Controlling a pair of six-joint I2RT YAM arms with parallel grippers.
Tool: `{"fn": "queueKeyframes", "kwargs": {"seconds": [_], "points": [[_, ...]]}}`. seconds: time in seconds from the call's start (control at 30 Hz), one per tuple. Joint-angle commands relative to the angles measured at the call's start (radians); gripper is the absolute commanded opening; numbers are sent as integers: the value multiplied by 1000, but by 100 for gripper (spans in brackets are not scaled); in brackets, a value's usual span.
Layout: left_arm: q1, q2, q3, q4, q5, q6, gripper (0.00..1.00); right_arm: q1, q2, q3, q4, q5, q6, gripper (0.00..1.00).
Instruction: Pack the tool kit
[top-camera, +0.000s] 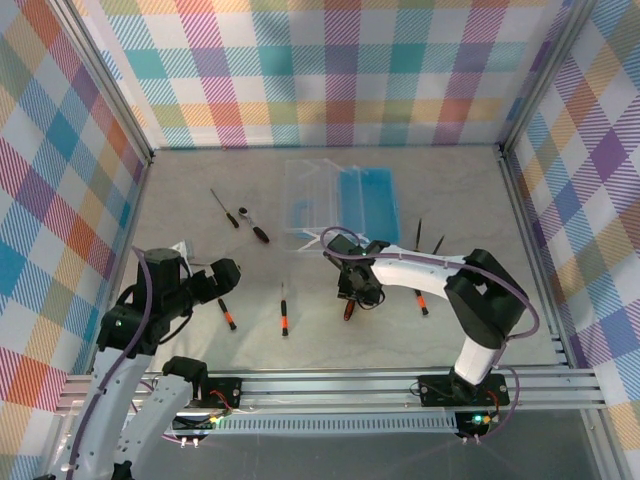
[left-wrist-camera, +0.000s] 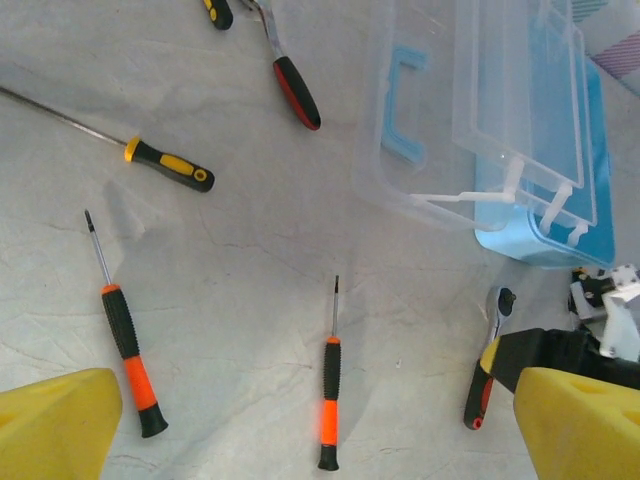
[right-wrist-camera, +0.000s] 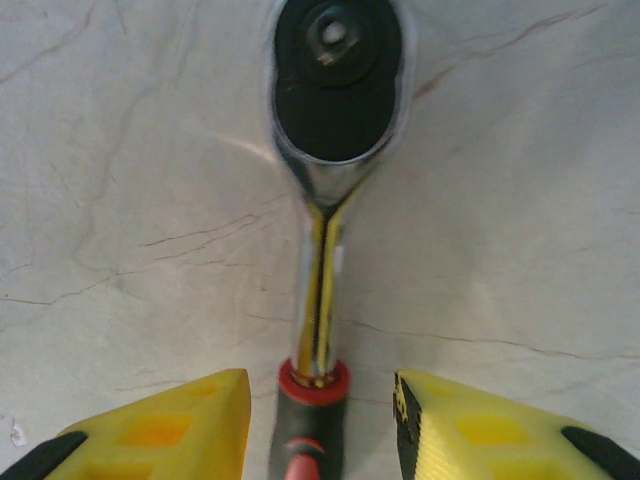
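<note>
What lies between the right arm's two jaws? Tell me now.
The red-and-black handle of the ratchet lies between the right jaws, with a strip of bare table on each side. The right wrist view shows it.

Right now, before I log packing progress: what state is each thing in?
Light-blue plastic box with clear hinged lid: open, lid swung back.
Small metal ratchet with black-and-red handle: flat on the table, unclamped.
Slim black-and-orange screwdrivers: loose on the table, outside the box.
Left jaws: wide open, empty.
Right jaws: open, straddling the ratchet's handle.
</note>
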Motion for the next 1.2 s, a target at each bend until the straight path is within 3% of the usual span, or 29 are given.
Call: {"fn": "queueKeyframes", "kwargs": {"seconds": [0.0,0.13,0.3,0.5,0.67,1.0,1.17], "points": [[6,-30,-25,6,19,-46,100,15,26,24,28,-20,21,42],[6,-34,-6,-39,-43,-38,100,18,50,5,14,-6,55,39],[6,-33,8,-17,-16,-50,100,20,28,-62,43,6,72,33],[7,-11,-29,4,-33,-63,100,19,28,-77,31,61,-83,27],[6,-10,-33,3,-34,-62,100,16,-47,-163,62,56,-116,24],[6,-32,-53,38,-55,-54,100,16,-146,-227,62,55,-181,25],[6,-35,-54,48,-34,-43,100,14,-134,-222,42,38,-232,30]]}}
